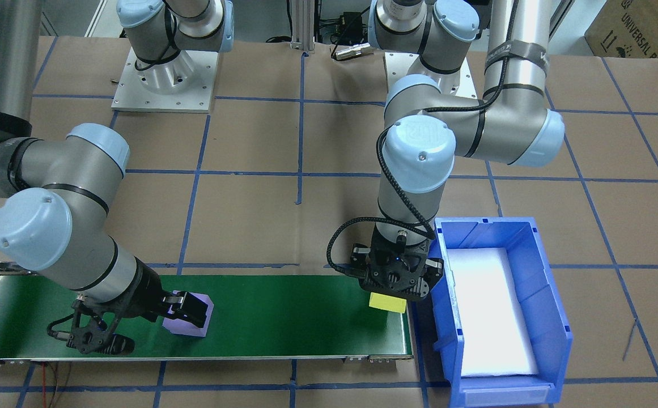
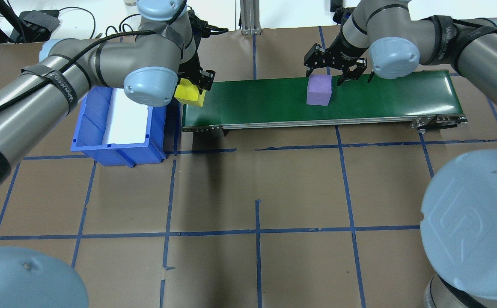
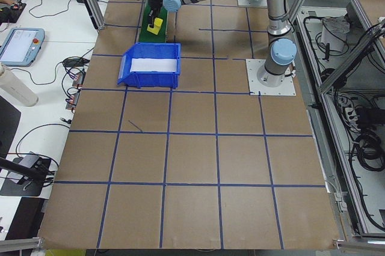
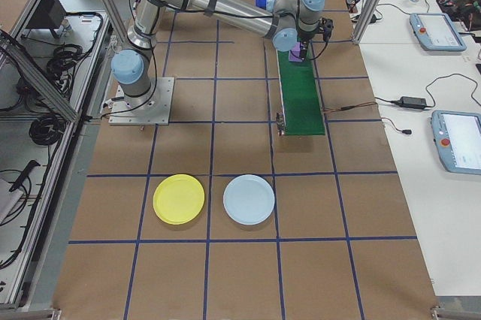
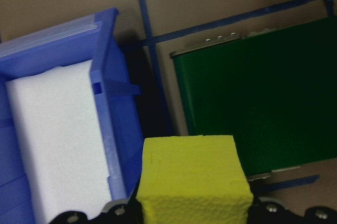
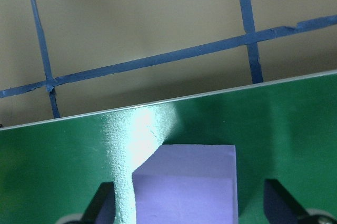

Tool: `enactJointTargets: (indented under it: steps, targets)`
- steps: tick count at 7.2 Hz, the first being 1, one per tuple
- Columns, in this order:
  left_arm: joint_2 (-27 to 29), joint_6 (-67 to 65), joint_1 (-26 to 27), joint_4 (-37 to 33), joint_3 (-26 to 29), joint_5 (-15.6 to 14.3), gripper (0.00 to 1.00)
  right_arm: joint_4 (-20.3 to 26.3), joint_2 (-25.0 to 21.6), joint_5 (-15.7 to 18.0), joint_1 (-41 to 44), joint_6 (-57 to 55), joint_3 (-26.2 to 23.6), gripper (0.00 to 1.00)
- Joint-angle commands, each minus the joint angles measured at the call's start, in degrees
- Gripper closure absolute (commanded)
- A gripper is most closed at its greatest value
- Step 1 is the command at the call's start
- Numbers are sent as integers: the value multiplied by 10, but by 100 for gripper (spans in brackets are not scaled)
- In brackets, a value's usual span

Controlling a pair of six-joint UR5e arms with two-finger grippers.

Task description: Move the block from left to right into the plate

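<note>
Yellow foam makes up 1 of the 2 blocks: the yellow block (image 1: 387,302) is clamped between the fingers of the left gripper (image 1: 398,283) and hangs at the end of the green conveyor belt (image 2: 381,96) nearest the blue bin (image 2: 98,143), just over the gap between belt and bin. The purple block (image 2: 319,90) is the other; it sits on the belt further along, and the right gripper (image 2: 338,72) is at it with its fingers spread, 1 on either side, with gaps showing between pads and foam in the right wrist view. The bin stands just beside the belt's end and holds 1 white foam slab (image 1: 490,311). 2 round plates lie on the brown paper well apart from the belt, past its far end on the robot's right: the yellow plate (image 4: 179,198) and a pale blue plate (image 4: 249,199) side by side, both bare. Blue tape lines (image 2: 257,233) grid the table. Between the belt and the plates only paper shows.
</note>
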State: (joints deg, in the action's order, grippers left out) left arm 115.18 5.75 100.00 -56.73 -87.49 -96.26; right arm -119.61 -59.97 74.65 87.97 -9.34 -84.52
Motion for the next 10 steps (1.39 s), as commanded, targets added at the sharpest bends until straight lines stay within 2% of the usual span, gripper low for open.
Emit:
enactJointTargets:
  steps: [1, 2, 3, 4, 5, 6, 7, 8, 9, 10]
  targets:
    - [20, -19, 4, 14, -3, 0, 50, -5, 6, 6, -1, 0, -5, 1]
    - [29, -21, 5, 23, -2, 0, 50, -9, 6, 9, 0, 2, -11, 12]
    - [31, -24, 5, 26, -7, 0, 50, -12, 4, 59, -2, 7, -20, 38]
    - [33, -25, 5, 27, -9, 0, 49, -12, 1, 87, -3, 14, -20, 59]
    - [34, -26, 4, 27, -9, 0, 24, -12, -1, 110, -4, 33, -16, 66]
    - [33, -26, 5, 27, -9, 1, 0, -12, -7, 129, -9, 42, -12, 66]
    - [28, -27, 5, 26, -8, 2, 0, -12, -35, 134, -26, 74, -15, 66]
    - [14, -41, 5, 27, 4, 5, 0, -6, -68, 155, -64, 141, -19, 66]
    - [-21, -54, 6, 19, 7, 46, 0, 29, -93, 154, -119, 206, -27, 65]
    - [-72, -53, 6, -29, 8, 55, 0, 39, -113, 159, -174, 298, -28, 65]
